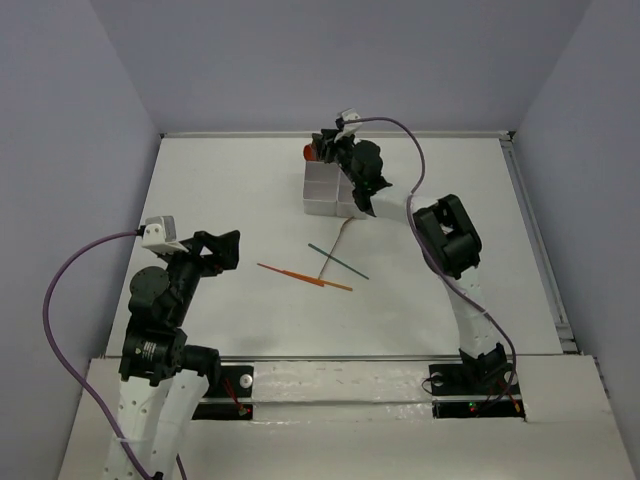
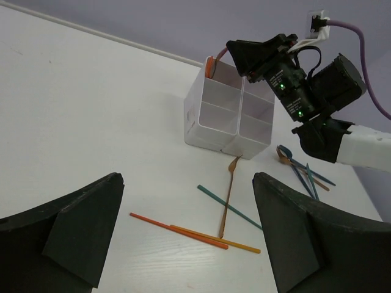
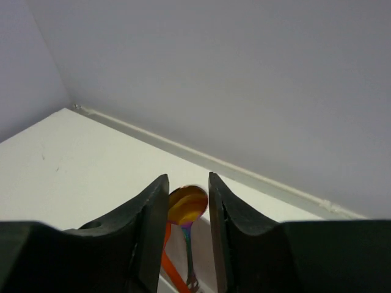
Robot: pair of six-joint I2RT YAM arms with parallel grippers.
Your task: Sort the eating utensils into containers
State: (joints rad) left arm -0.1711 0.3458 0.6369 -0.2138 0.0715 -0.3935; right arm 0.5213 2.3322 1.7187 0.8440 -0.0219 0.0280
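Observation:
The white six-compartment box [image 1: 322, 190] stands at the far middle of the table, also in the left wrist view [image 2: 214, 122]. My right gripper [image 1: 325, 148] [image 3: 189, 183] hovers over its far left compartment, jaws narrowly set on the bowl of a rainbow-coloured spoon [image 3: 188, 204], whose handle hangs down into the box beside an orange utensil [image 3: 168, 262]. Two orange sticks [image 2: 177, 229], a teal stick [image 2: 229, 206] and a brown fork [image 2: 229, 189] lie on the table in front of the box. My left gripper [image 1: 222, 250] [image 2: 187, 178] is open and empty, left of them.
More teal sticks and a brown spoon [image 2: 302, 168] lie right of the box, under the right arm. Purple cables run along both arms. Grey walls close in the table at the back and sides.

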